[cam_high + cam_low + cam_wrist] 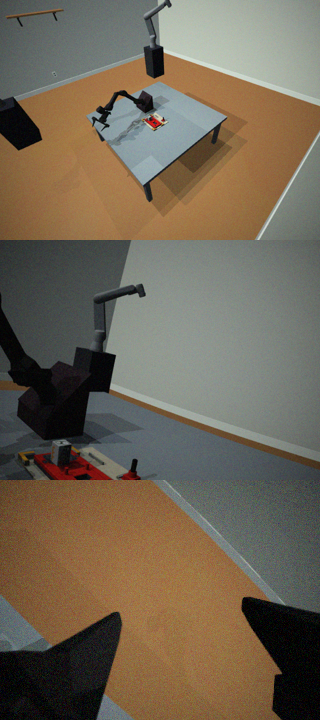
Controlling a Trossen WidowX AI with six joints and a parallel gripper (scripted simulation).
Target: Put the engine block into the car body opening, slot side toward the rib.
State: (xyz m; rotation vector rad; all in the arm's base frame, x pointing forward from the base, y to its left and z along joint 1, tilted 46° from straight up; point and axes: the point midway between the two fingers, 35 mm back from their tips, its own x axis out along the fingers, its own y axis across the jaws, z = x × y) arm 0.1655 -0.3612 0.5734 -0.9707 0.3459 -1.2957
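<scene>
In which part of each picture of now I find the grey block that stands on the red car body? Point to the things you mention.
Top: near the centre, the grey block (149, 118) (61, 453) is small, at the upper left of the red car body (154, 121) (74, 465).
Exterior: low, left of centre, standing upright on it.
Wrist: not in it.
Landmark in all three: the orange-brown floor (64, 165) (206, 429) (165, 570).

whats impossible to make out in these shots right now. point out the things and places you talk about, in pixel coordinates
- Whether the engine block (149, 118) (61, 452) sits fully down: its foot is hidden by the red car body (155, 124) (77, 464) in exterior
- Its slot: too small in top
- The gripper (98, 127) (180, 610): cut off by the left edge in exterior
</scene>
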